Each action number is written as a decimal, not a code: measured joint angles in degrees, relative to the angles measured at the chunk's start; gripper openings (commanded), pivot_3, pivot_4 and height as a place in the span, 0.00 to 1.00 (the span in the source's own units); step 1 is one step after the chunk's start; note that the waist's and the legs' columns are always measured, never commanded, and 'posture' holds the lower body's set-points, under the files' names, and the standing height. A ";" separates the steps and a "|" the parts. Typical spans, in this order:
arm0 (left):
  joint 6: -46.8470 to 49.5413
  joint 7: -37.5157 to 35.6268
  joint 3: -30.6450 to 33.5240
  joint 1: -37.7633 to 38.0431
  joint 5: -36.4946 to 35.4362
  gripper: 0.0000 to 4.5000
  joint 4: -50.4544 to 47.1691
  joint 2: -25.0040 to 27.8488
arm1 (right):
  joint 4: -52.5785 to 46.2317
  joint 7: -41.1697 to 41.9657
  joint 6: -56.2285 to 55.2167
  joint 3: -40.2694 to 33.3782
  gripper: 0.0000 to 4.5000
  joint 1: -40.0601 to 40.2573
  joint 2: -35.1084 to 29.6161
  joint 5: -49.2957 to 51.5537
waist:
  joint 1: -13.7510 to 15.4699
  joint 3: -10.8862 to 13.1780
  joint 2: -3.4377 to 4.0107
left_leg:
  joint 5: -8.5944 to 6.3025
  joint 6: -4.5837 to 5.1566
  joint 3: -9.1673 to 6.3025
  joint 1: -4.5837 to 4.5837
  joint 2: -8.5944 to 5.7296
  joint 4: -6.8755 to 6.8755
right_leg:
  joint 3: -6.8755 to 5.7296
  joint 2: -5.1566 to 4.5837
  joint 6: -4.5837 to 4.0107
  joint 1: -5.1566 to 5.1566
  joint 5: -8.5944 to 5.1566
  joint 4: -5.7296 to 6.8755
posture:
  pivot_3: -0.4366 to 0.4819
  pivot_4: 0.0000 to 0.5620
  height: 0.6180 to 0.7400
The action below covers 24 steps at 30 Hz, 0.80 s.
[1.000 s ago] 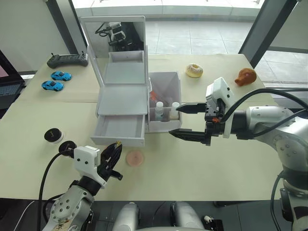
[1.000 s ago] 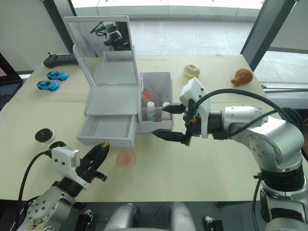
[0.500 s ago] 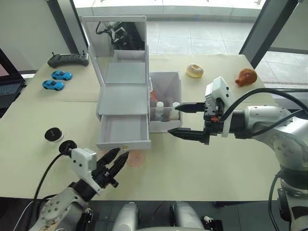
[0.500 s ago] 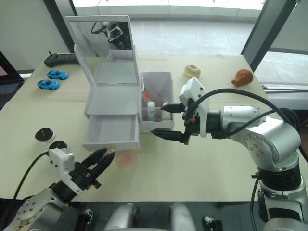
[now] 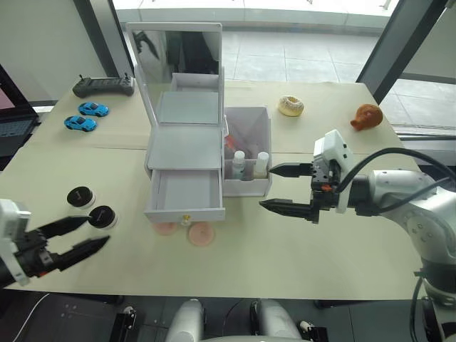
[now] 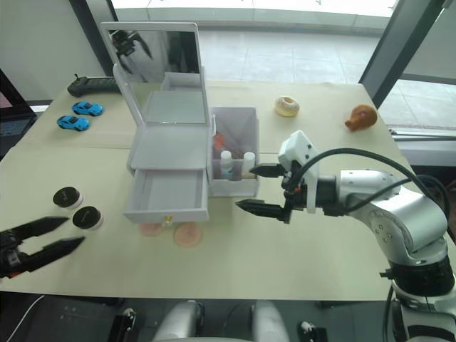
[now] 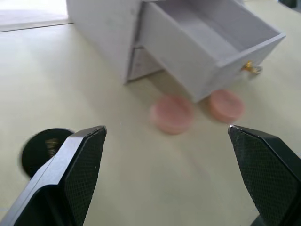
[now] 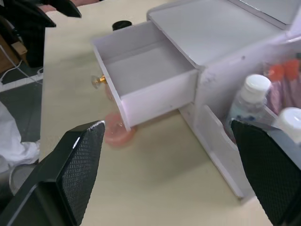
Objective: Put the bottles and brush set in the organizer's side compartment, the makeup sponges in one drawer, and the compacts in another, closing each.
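The left gripper was seen with fingers spread and empty, low at the table's near left edge, and the right gripper was likewise spread and empty, hovering just right of the side bin. From the left fingers, the nearer compact lay close ahead and the second compact just beyond it; the two sponges lay farther off toward the organizer, on the table under and just in front of the open drawer, one partly tucked beneath its front. From the right fingers, both bottles were seen upright in the side bin, with the brush set behind them, so that part was judged done. The open drawer was seen empty. Judged left: sponges into one drawer, compacts into the other, each drawer shut. No task thing was touched by either gripper. Off to the sides, a doughnut toy, a controller and toy cars were noted well apart from the work.
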 measured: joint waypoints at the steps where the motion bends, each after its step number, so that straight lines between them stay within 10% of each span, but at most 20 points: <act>1: -1.47 -2.06 -0.60 -2.22 1.86 0.99 2.70 1.21 | 0.14 0.62 -1.74 -3.25 1.00 4.05 -0.98 -0.67 | 0.16 -0.03 -0.04 | 0.00 0.00 0.07 -0.04 0.00 -0.01 | 0.02 -0.02 0.01 -0.03 0.01 -0.02 | 0.48 0.27 1.00; 12: -20.71 -11.82 -11.93 -25.21 18.86 0.99 34.56 3.87 | 11.24 5.59 -17.51 -25.50 1.00 31.24 -1.52 -10.66 | -0.98 -0.06 -0.15 | 0.01 0.01 0.57 0.29 0.49 -0.30 | -0.04 0.09 -0.09 -0.14 0.22 0.18 | 0.48 0.27 1.00; 24: -19.19 -16.91 -15.16 -30.72 20.47 0.99 34.11 4.10 | 13.07 7.84 -20.68 -24.82 1.00 28.87 -2.07 -11.85 | -1.73 -0.07 -0.19 | 0.01 0.02 0.63 0.35 0.53 -0.36 | 0.00 0.11 0.32 -0.08 0.66 0.23 | 0.48 0.27 1.00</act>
